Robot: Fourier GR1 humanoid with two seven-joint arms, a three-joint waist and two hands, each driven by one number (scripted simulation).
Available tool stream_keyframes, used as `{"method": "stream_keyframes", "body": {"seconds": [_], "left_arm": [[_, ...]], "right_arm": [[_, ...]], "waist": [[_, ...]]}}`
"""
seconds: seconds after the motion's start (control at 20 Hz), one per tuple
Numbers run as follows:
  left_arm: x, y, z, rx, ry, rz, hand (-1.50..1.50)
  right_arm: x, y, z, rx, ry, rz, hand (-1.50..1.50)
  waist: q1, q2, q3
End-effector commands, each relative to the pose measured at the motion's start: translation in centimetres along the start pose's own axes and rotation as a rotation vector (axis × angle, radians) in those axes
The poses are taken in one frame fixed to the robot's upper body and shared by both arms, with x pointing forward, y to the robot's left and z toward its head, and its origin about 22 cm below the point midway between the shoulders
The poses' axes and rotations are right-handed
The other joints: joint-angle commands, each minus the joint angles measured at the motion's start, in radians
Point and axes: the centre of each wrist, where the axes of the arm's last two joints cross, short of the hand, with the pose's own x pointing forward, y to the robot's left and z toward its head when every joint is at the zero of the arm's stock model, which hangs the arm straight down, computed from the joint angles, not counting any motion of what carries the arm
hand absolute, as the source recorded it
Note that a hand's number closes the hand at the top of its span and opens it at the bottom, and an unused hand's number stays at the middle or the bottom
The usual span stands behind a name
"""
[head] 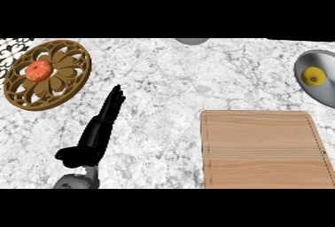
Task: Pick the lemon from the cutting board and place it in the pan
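Starting at the far left, one openwork wooden plate [62,57] lies on the speckled stone surface [163,88] with a single orange-red fruit [38,70] at its middle. Just right of it and lower in the view is the left robot hand [95,137], the only one that shows. Its fingers are straight and held together, pointing up the view, the thumb sticks out to the side, and it holds nothing. At the top edge, near the middle, one grey rounded object [192,41] peeks in, too cut off to name. Further right lies one pale wooden cutting board [262,150], and nothing rests on it. At the far right edge sits one grey pan [324,62], partly out of view, and the one lemon [314,78] lies inside it, well apart from the board, so the placing looks done. The right robot hand is nowhere in sight. As for handling, a lemon like this is likely light and firm, with a waxy skin that can slip, and its rounded shape would let it roll. The best hold is probably around its widest middle, with the fingers on one side and the thumb opposite, and it is unlikely to bruise. The pan's raised wall should keep it from rolling out.
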Motion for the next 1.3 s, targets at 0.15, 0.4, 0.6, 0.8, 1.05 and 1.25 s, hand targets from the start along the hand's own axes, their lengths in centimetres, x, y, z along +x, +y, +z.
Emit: {"method": "stream_keyframes", "body": {"seconds": [0.15,0.4,0.6,0.8,1.05,1.25], "left_arm": [[0.1,-0.3,0.0,0.024,0.002,0.006,0.00],[-1.1,0.4,2.2,0.022,0.028,-0.005,0.00],[-1.3,0.6,0.7,0.022,0.007,-0.008,0.00],[-0.5,-0.1,0.5,0.045,0.008,-0.010,0.00],[-0.8,1.1,0.8,0.036,0.002,-0.014,0.00],[-0.1,0.6,0.4,0.028,0.005,-0.003,0.00]], "right_arm": [[-1.5,-4.3,3.2,0.154,-0.038,-0.149,-1.50],[-2.0,-6.4,4.9,0.209,-0.057,-0.158,-1.50],[-2.0,-7.0,5.3,0.210,-0.094,-0.134,-1.50],[-3.0,-7.5,6.7,0.203,-0.078,-0.109,-1.50],[-3.9,-6.3,6.8,0.220,-0.070,-0.097,-1.50],[-2.7,-8.5,7.2,0.215,-0.087,-0.057,-1.50]], "waist": [[-0.017,-0.003,0.002],[-0.014,-0.012,0.001],[-0.029,-0.007,0.001],[-0.030,-0.012,0.001],[-0.021,-0.011,0.001],[-0.031,-0.016,0.000]]}}
